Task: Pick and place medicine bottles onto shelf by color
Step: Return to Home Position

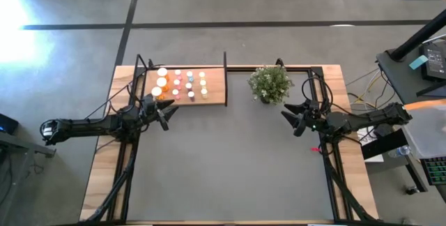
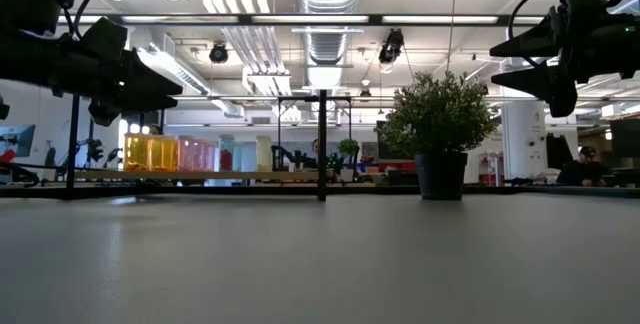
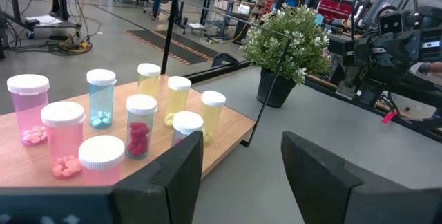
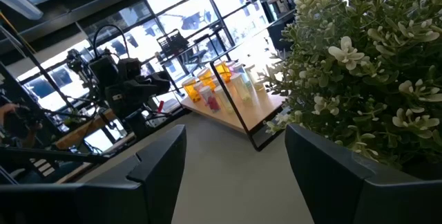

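High view first: every one of the bottles (image 1: 182, 83) I could find stood on the shelf (image 1: 217, 95) at the back left of the desk (image 1: 230, 170). The orange ones looked to be at the left end, but they were tiny from up there, so don't quote me. The left tool (image 1: 167, 116) hung just beside the shelf's front edge. The right tool (image 1: 290, 123) sat near the plant (image 1: 270, 83), well apart from the shelf.

Low view gave what the top-down couldn't: both tools were up off the desk, higher than the bottle tops.

Left wrist view: the left tool gaped open with nothing in it, and the front-row bottles were close beyond it. That was my worry. If it swung low or sideways on the way home, I reckon it would clip a front bottle and tip it into its neighbours. Only this view showed the pills (image 3: 138, 137) inside and how tightly the bottles were packed.

Right wrist view: that tool was spread open and empty too, with the plant filling one side, really close. A careless turn there could brush the plant or nudge its pot. This view also showed the shelf from its far end, which the left wrist view didn't.
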